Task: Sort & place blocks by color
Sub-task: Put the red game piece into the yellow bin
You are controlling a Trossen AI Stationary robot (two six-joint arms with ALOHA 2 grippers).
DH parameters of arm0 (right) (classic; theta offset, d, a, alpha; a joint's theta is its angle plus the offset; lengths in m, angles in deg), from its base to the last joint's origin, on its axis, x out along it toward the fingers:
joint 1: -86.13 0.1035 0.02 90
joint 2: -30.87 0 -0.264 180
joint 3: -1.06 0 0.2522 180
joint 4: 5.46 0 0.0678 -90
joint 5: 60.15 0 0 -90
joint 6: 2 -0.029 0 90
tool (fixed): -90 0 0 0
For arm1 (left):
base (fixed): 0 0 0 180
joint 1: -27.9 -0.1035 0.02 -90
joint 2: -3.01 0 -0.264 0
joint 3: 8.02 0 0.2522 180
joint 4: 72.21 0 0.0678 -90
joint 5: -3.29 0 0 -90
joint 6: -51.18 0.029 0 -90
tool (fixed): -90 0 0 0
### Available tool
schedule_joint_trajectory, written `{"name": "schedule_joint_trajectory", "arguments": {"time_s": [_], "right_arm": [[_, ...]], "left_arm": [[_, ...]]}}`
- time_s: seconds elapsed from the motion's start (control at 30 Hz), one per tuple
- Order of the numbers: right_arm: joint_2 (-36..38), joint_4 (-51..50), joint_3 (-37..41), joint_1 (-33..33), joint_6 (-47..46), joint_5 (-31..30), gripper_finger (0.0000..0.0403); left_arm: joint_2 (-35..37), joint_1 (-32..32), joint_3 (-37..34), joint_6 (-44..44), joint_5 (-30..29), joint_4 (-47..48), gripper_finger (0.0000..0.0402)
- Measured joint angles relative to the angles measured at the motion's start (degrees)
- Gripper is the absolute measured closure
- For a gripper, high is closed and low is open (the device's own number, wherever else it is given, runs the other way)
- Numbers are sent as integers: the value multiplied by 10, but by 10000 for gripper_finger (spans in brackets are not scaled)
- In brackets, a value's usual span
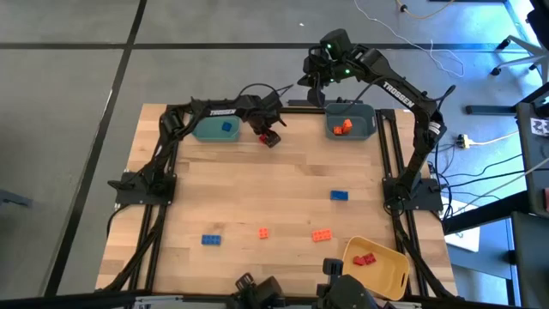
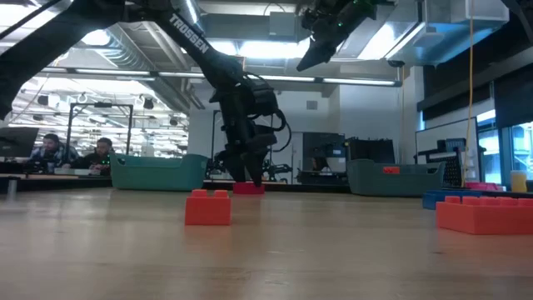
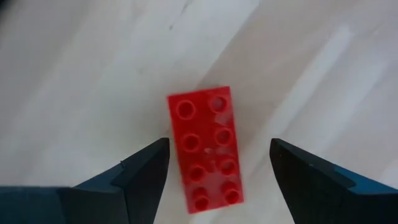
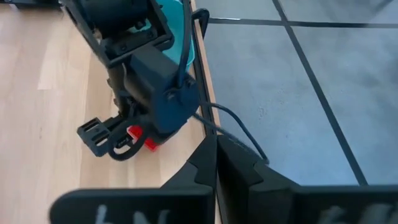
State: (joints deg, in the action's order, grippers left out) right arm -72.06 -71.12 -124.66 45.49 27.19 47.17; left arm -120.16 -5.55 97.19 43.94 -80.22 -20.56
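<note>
Red block (image 3: 206, 149) flat on table (image 1: 274, 189), between spread fingers of left gripper (image 3: 217, 171), beside teal bin (image 1: 214, 129).
Loose on table: two blue, two orange. Right gripper (image 4: 216, 163) clenched, empty, raised past far edge.

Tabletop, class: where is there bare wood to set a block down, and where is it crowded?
Bare wood spans the middle, between the teal bin, the grey-blue bin and the loose blue block. The near strip is crowded: blue block, orange blocks, yellow bin. The left gripper straddles a red block.
</note>
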Motion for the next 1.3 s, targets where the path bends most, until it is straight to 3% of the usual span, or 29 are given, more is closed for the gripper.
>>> {"name": "schedule_joint_trajectory", "arguments": {"time_s": [0.17,0.5,0.9,1.13,1.3], "right_arm": [[0,-3,0,0,-2,-1,389],[0,-5,0,0,-6,-2,389],[0,-7,0,0,-5,-2,389],[0,-7,0,0,-5,-2,389],[0,-7,0,0,-6,-2,389]], "left_arm": [[-12,-17,-8,-11,61,-6,131],[-25,-16,6,39,51,7,131],[-27,21,6,90,-57,2,131],[-27,22,6,89,-63,2,139],[-27,22,6,92,-65,1,179]]}}
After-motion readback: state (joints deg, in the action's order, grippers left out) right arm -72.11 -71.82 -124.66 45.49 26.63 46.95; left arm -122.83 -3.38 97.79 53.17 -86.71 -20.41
